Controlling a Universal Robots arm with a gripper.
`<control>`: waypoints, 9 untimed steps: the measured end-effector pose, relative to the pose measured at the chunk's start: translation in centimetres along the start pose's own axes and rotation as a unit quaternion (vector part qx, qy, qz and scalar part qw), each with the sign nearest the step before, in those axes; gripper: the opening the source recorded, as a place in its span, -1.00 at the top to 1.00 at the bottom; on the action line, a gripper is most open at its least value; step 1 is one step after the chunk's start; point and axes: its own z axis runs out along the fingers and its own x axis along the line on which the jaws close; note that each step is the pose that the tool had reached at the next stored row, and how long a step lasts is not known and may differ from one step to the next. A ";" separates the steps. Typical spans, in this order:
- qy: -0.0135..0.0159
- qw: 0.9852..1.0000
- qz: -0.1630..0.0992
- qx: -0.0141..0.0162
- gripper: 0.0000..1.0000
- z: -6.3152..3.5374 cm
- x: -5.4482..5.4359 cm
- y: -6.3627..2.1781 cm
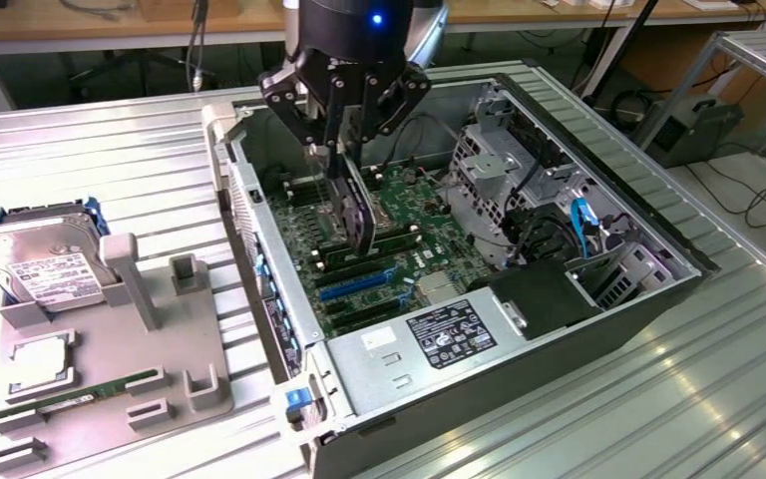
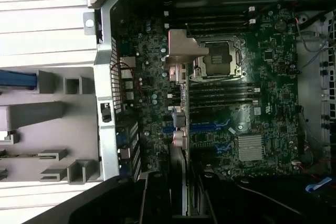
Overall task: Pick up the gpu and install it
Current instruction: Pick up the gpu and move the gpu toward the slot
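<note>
My gripper (image 1: 352, 138) hangs over the open computer case (image 1: 649, 225), shut on the gpu (image 1: 358, 212). The gpu is a slim black card held on edge, pointing down toward the green motherboard (image 1: 417, 215). Its lower end sits just above the RAM slots, a little behind the blue expansion slots (image 1: 356, 283). In the wrist view the gpu (image 2: 179, 166) appears edge-on between my fingers (image 2: 157, 200), its silver end bracket (image 2: 182, 51) over the board beside the empty CPU socket (image 2: 219, 59). Blue slots (image 2: 210, 128) lie to one side of the card.
A grey parts fixture (image 1: 117, 339) lies at the exterior view's left, holding a silver hard drive (image 1: 37, 264), a CPU (image 1: 40, 359) and a green RAM stick (image 1: 77, 396). Inside the case are a power supply (image 1: 423, 334), a drive cage (image 1: 490, 165) and cables.
</note>
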 end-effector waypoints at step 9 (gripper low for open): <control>0.001 1.000 0.000 0.001 0.47 1.27 -3.1 0.19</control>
